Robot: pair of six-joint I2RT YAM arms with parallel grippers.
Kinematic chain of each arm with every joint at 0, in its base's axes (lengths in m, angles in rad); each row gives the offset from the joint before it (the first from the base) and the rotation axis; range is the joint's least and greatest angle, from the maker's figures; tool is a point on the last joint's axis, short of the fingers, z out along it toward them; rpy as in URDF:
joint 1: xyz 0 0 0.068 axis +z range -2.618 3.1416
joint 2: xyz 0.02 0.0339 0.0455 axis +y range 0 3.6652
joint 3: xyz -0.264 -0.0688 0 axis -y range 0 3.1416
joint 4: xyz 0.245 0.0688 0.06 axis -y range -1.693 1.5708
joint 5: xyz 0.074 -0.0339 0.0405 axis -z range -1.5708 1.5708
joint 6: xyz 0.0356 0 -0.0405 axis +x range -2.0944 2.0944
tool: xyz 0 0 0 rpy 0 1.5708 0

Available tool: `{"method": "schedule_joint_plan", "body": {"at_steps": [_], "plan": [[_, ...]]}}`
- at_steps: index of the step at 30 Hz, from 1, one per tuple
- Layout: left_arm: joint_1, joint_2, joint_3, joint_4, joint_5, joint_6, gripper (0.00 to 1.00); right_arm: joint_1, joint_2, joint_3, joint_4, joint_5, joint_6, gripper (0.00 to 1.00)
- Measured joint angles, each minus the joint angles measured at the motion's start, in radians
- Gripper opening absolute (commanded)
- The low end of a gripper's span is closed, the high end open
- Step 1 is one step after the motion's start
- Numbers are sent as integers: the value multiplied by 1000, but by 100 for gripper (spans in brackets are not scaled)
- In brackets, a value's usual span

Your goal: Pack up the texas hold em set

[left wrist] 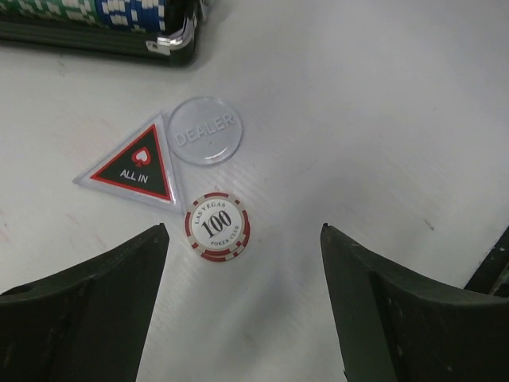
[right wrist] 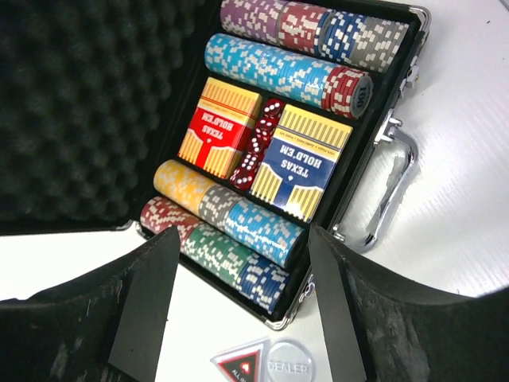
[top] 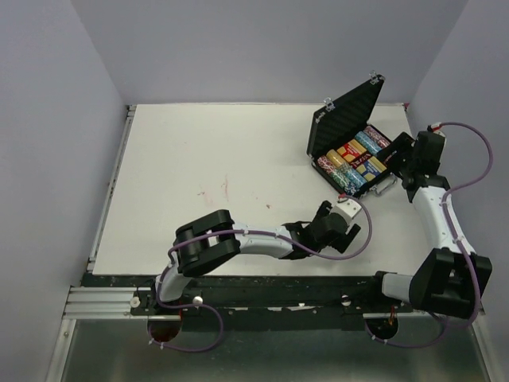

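The left gripper (left wrist: 242, 318) gapes wide and empty. One chip (left wrist: 217, 227) lies flat just ahead between its fingers (left wrist: 87, 318), with one triangle (left wrist: 131, 165) and one disc (left wrist: 205, 131) beyond it to the left; all look thin, hard and likely slick, best pinched across the rim. The right gripper (right wrist: 238, 318), open and empty too, faces the open case (right wrist: 79, 103), which holds four chip rows (right wrist: 278, 68) and two decks (right wrist: 220, 127).

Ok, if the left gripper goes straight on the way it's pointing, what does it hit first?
Most likely the red-and-white 100 chip, lying flat on the table between the open fingers of the left gripper. The ALL IN triangle and DEALER disc lie beyond it. Depth is hard to judge.
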Motion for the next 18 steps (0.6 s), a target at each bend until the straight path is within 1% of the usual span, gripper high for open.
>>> {"method": "schedule_joint_plan", "body": {"at_steps": [5,9,18], "plan": [[-7,70,95,-151,-13,0,78,1,-117,-40,-1,-18,2,75],[-7,128,179,-255,-20,-1,77,1,-182,-56,2,-34,6,75],[-7,161,245,-377,-50,-13,75,1,-200,-100,1,-55,7,75]]}}
